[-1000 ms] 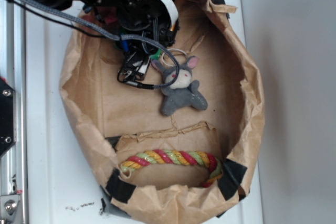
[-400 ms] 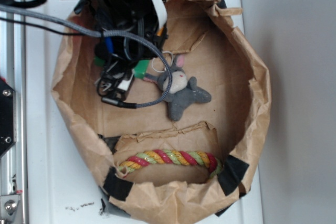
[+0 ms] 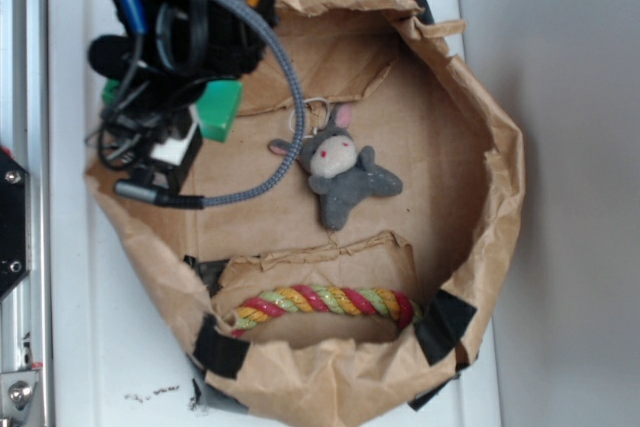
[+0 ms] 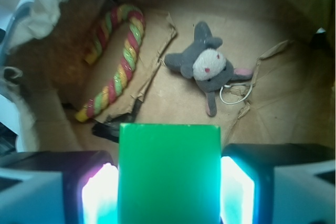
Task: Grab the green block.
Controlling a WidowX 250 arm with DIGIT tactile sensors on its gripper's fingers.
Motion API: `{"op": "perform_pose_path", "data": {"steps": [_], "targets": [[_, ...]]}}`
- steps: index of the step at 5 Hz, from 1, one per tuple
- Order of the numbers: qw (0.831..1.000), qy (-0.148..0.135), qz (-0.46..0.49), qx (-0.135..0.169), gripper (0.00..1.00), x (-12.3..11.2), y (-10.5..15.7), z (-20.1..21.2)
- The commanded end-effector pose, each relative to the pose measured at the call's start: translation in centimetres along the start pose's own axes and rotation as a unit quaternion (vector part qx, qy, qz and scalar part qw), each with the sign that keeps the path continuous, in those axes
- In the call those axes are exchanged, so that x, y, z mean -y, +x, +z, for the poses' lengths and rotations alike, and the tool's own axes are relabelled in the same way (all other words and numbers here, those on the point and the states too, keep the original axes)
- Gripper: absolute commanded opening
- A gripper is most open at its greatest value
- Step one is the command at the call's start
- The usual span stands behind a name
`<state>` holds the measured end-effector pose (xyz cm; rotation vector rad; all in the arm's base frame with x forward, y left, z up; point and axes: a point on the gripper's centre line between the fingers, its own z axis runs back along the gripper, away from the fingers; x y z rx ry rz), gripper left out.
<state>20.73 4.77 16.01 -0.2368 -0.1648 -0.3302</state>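
Observation:
The green block fills the lower middle of the wrist view, held between my gripper's two fingers. My gripper is shut on it. In the exterior view the green block sticks out of the gripper at the upper left, raised above the left rim of the paper bag. The arm's cables hide part of the gripper there.
The brown paper bag lies open and wide. A grey plush toy lies in its middle, also in the wrist view. A multicoloured rope lies along the bag's near side. A metal rail runs along the left.
My gripper rose and moved left and up from beside the plush toy to above the bag's left rim, carrying the green block. The bag's shape shifted slightly.

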Motion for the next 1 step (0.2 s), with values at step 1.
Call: {"op": "perform_pose_path", "data": {"steps": [1], "targets": [[0.994,0.067,-0.005,0.09,0.9,1.27,1.32,2.71]]}}
